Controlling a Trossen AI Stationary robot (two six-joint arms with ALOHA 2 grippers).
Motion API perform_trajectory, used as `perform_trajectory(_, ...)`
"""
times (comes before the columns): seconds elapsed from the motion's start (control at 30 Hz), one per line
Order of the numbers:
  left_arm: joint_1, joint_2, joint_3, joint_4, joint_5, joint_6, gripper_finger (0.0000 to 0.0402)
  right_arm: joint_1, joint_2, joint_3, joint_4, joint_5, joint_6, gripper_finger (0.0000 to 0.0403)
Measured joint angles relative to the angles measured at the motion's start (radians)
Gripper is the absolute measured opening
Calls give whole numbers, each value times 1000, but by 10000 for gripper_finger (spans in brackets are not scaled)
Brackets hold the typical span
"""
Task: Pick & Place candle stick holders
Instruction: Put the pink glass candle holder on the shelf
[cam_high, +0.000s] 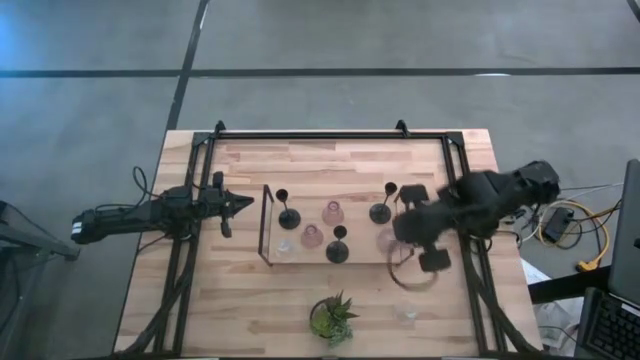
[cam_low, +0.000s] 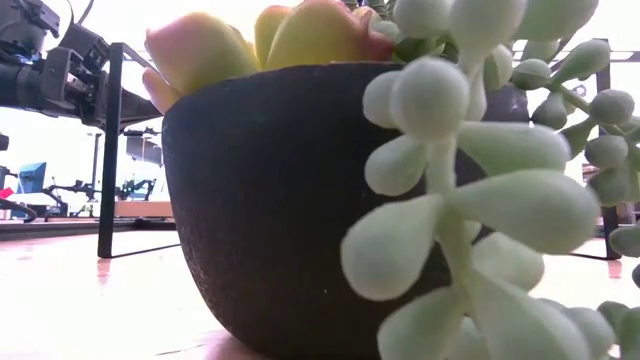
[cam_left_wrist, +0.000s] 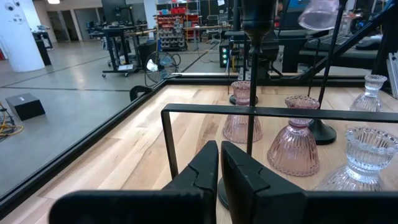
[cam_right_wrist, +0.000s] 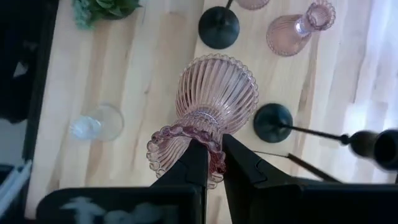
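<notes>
My right gripper (cam_right_wrist: 211, 152) hangs above the table's right part, shut on a ribbed pink glass candle stick holder (cam_right_wrist: 214, 93). That holder also shows high in the left wrist view (cam_left_wrist: 320, 12). On the wooden tray (cam_high: 360, 258) stand three black holders (cam_high: 288, 215) (cam_high: 381, 210) (cam_high: 338, 248), two pink ones (cam_high: 332, 212) (cam_high: 312, 236) and a clear one (cam_high: 285, 246). Another clear holder (cam_high: 405, 313) stands on the table near the front. My left gripper (cam_high: 240, 203) is shut and level, left of the tray. My right gripper pinches the pink holder's frilled top rim (cam_right_wrist: 186, 142) at one side; one finger seems to sit over the cup's mouth and the other outside it. The fingers slant steeply down from above. The holder hangs below them, base (cam_right_wrist: 217, 81) downward, lifted clear of the table.
A potted green plant (cam_high: 332, 318) stands at the table's near edge and fills the low view (cam_low: 270, 200). The tray's black wire frame (cam_left_wrist: 249, 112) rises in front of my left gripper (cam_left_wrist: 221, 165). Black rails (cam_high: 330, 134) run along the table's edges.
</notes>
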Motion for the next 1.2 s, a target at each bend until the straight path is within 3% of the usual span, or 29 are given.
perform_trajectory(0.17, 0, 0, 0, 0, 0, 0, 25, -154, 6, -9, 0, -97, -216, 19)
perform_trajectory(0.43, 0, 0, 0, 0, 0, 0, 26, -258, 77, 36, 0, -100, -447, 19)
perform_trajectory(1.2, 0, 0, 0, 0, 0, 0, 23, -387, 283, 135, 0, -102, -563, 19)
